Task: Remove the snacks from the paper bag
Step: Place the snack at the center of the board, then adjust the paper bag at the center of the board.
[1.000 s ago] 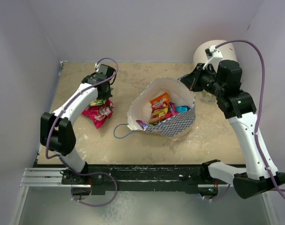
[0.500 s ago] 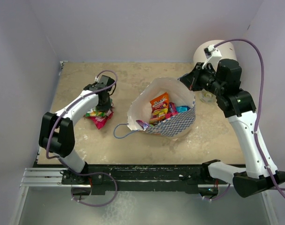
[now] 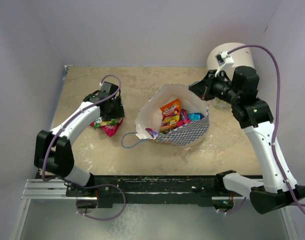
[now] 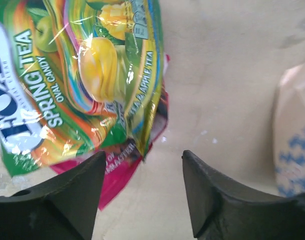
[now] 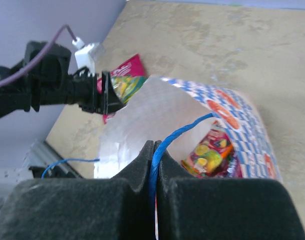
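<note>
Left arm has moved slightly sideways and down over the last second, staying over the pile of packets lying on the bench; the right arm has barely shifted. Left end effector (image 4: 143, 159) sits over that pile, left of the paper bag (image 3: 190, 132), fingers apart with nothing clamped. Left wrist view: a green packet (image 4: 77, 85) printed "Spring Tea Oval Candy" fills the upper left, its lower corner running down toward the gap between the fingers. A pink packet (image 4: 117, 182) lies under it and pokes out at the bottom edge. Can't tell whether the fingertips touch either packet. The bag's checked wall shows at the right edge of that view, apart from the pile. Right end effector (image 5: 153, 147) is closed tight on the blue cord handle (image 5: 187, 127) at the bag's far-right rim, the cord running out from between the fingers to the rim. Bag sits tilted at mid-bench, mouth open toward the overhead camera, white lining visible. Snacks (image 3: 171, 114) are bunched inside it: orange, yellow, pink, one blue. Second handle (image 3: 128, 142) loops loose on the bench at the bag's near-left. White cylinder (image 3: 242, 52) stands in the far-right corner behind the right arm.
</note>
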You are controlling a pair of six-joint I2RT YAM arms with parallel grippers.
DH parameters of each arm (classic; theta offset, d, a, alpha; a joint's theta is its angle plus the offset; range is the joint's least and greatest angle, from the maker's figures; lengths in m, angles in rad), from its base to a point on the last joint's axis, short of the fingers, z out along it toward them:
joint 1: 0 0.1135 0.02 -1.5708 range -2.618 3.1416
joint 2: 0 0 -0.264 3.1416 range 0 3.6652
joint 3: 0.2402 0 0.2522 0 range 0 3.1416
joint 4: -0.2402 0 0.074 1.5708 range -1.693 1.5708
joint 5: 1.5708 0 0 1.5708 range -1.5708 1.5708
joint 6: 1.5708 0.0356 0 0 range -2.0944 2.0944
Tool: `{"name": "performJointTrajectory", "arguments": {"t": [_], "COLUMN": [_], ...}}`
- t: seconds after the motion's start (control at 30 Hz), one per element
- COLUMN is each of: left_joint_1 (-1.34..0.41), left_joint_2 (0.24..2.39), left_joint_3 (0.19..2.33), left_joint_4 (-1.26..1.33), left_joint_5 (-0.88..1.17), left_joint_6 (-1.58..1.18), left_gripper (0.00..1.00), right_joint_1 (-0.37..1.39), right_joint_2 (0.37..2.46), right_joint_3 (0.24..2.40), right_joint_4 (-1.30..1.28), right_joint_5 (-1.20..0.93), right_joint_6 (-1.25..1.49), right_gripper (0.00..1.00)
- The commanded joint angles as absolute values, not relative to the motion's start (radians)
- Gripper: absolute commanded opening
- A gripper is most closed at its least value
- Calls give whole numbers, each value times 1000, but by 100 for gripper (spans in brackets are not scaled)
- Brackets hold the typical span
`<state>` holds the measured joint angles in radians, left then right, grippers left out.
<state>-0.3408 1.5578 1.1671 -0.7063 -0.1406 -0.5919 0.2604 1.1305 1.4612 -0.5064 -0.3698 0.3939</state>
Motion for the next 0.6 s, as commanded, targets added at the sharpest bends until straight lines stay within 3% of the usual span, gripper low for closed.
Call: {"name": "performJointTrajectory", "arguments": {"t": [0.0, 0.13, 0.27, 0.57], "left_joint_1": [-337, -337, -337, -338], "left_joint_2": [1382, 1285, 1222, 1066], "left_joint_3": [1178, 1222, 1298, 1391], "left_joint_4": [-682, -715, -768, -825], "left_joint_5": [-77, -45, 12, 227], "left_joint_6": [-606, -607, -604, -597], "left_gripper": [70, 78, 82, 85], "right_joint_1": [264, 316, 380, 378], "right_joint_2": [1103, 1136, 1213, 1331], "right_joint_3": [1382, 1337, 1469, 1875], "right_joint_4": [-288, -175, -268, -697], "right_joint_5": [-719, -859, -781, -190], "right_joint_6": [388, 473, 488, 382], "right_gripper": [0, 0, 0, 0]}}
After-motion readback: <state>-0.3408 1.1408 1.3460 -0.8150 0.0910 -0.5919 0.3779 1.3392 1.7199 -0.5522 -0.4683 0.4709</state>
